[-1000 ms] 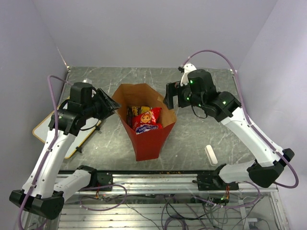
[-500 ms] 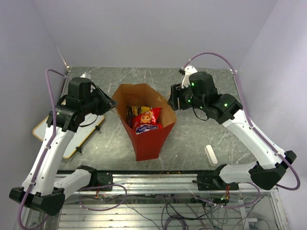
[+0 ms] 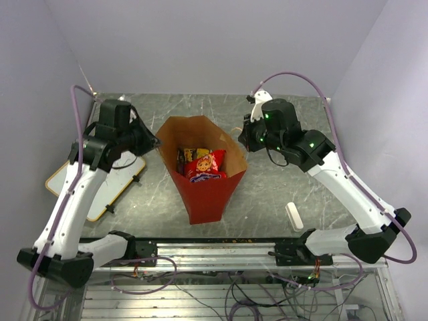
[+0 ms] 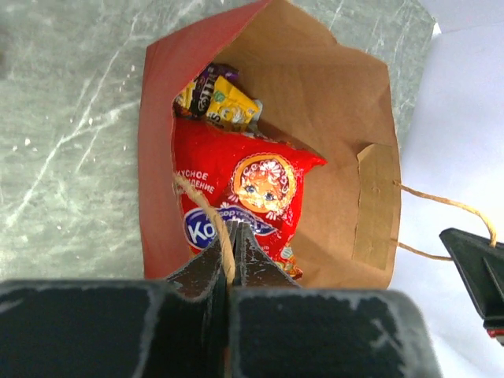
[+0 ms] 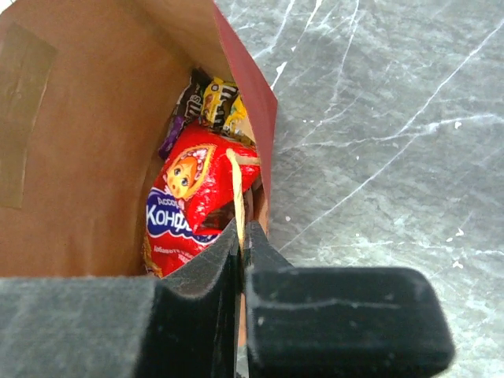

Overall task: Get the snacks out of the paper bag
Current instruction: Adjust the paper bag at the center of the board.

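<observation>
Snacks [image 3: 200,164]: inside the paper bag [image 3: 208,197]. A large red packet [image 3: 204,168] with a blue logo lies on top, and small purple and yellow wrappers [image 4: 214,90] are tucked behind it.
Paper bag: upright on the tabletop [image 3: 281,187] between the two arms, mouth open, red outside and brown inside.
Left tool [image 4: 230,240]: closed tight on the left handle [image 4: 198,197], with the tan loop running between its fingers at the bag's rim.
Right tool [image 5: 241,232]: pinched shut on the right handle [image 5: 235,177] at the opposite rim.
Top view only: both arms reach to the bag's sides. A yellow-framed whiteboard [image 3: 61,177] lies partly under the left arm, and a small white block [image 3: 293,215] lies well apart on the right.
Wrist views only: the cord gripped in each tool — from above the fingertips are too small to tell. They also show the doll face printed on the packet and a tan patch [image 4: 376,206] on the inner wall.
</observation>
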Tool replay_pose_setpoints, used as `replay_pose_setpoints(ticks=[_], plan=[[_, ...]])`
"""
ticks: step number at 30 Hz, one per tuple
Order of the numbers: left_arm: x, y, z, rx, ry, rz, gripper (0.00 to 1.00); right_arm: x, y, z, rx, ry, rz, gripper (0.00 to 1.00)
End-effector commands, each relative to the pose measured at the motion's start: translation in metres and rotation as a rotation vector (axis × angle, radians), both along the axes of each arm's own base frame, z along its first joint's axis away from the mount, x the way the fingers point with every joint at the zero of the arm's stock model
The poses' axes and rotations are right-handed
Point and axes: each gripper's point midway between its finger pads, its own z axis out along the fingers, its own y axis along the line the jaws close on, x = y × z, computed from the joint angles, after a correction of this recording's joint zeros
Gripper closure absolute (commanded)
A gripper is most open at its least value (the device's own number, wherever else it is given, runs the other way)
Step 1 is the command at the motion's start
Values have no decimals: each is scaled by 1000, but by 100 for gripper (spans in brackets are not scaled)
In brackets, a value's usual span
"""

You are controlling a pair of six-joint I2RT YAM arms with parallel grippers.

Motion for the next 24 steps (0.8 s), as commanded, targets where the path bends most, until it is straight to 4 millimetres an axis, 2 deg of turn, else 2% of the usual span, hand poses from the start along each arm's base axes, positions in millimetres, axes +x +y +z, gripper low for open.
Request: replay_pose_setpoints(ticks=[1,8,12,14,16,17,18,19,21,24], plan=[[34,1,34,68,-84,-19,93,7,3,22,16,-62,13,100],[111,-7,78,167,-170,-93,93,3,20,21,65,-45,86,100],[149,-13,92,160,-232,-165,93,-1,33,24,121,-36,134,100],[158,-28,96,115,-267,-235,93,-7,40,22,150,-20,173,100],[162,-44,93,41,-274,-291,93,-23,48,14,182,10,256,100],[163,-53,93,-12,-282,-316,93,-38,56,11,212,32,349,100],[160,-63,83,-71,-263,-351,93,-51,60,-3,216,64,421,100],[159,-69,87,-110,-282,-364,93,-62,62,-12,226,88,467,100],[158,-75,80,-146,-281,-371,93,-73,59,-28,232,137,485,100],[152,-84,81,-153,-288,-397,93,-86,55,-39,233,176,501,100]])
